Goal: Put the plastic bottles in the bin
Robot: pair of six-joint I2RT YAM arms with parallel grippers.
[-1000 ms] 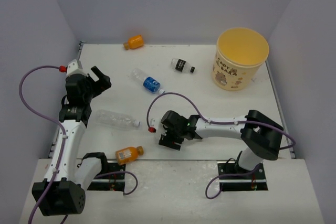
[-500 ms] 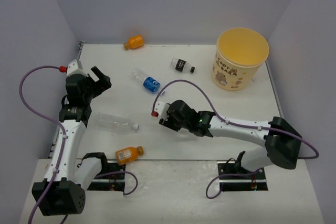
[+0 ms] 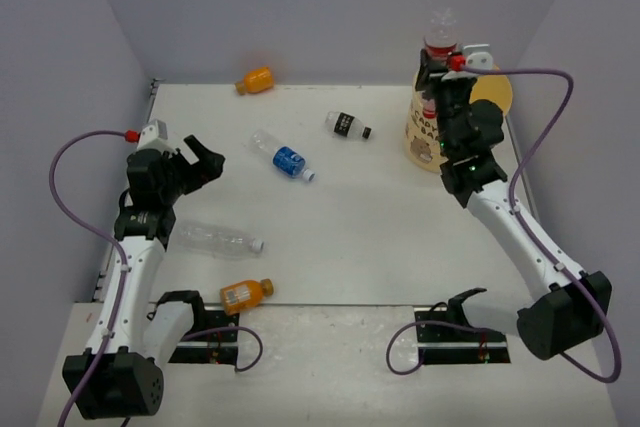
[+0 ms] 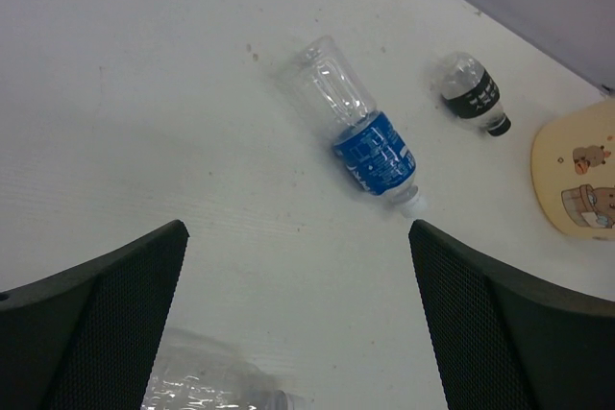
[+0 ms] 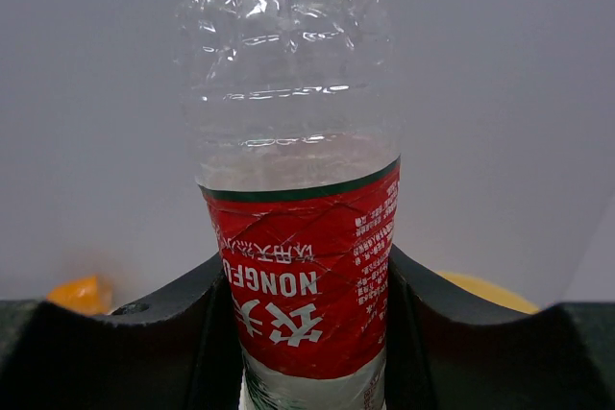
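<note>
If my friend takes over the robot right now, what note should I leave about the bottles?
Left gripper: open, empty, at the left side of the table.
Right gripper: shut on the red-label bottle, raised by the bin, not let go yet.
On the table: blue-label bottle, black-label bottle, clear bottle, far orange bottle, near orange bottle.
Done: one bottle picked up; none seen inside the bin.
Left: drop the red-label one in, then bin the other five.
</note>
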